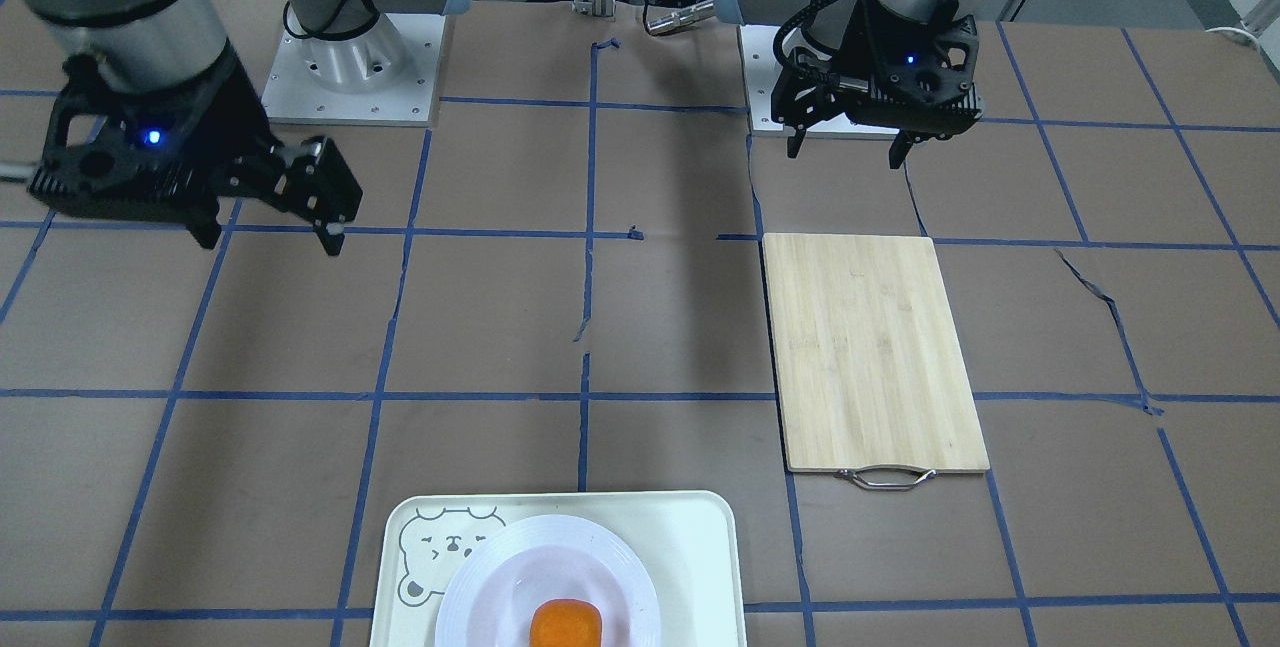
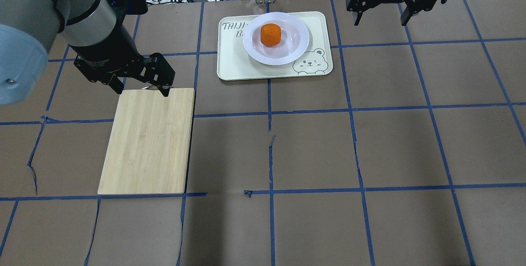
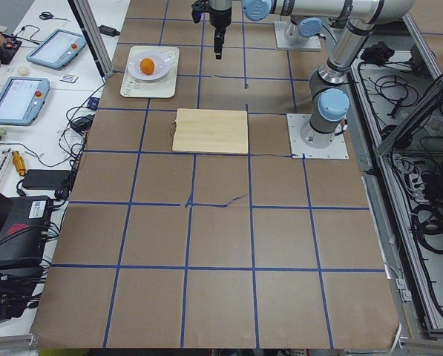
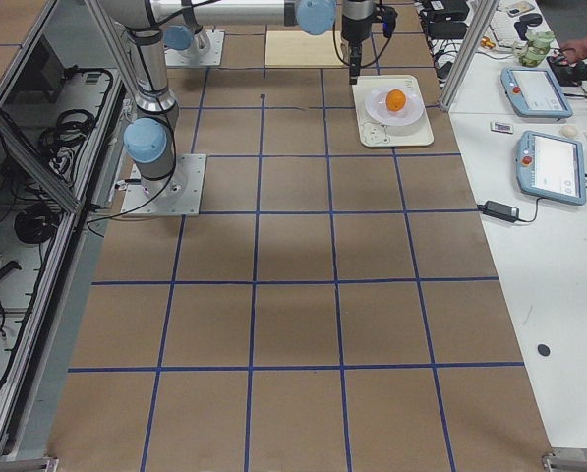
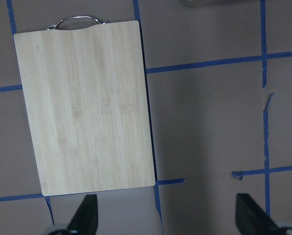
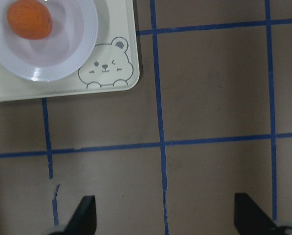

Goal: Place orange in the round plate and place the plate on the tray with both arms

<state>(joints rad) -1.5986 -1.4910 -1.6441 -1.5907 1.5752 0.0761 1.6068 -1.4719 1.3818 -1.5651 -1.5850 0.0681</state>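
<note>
Both jaws hang apart, empty, above the bench (image 2: 370,146); the orange (image 2: 271,35) sits in the plate (image 2: 298,48) on the tray (image 2: 234,64), so nothing seems left to hold.

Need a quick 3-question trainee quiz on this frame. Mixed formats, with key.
1. True or false: the orange lies on the cutting board.
2. The round plate sits on: A) a second plate, B) the tray, C) the cutting board.
3. Fill in: the left end effector and the right end effector both have jaws ____ and hold nothing.
Key: 1 false, it lies in the round plate; 2 B; 3 open.
</note>
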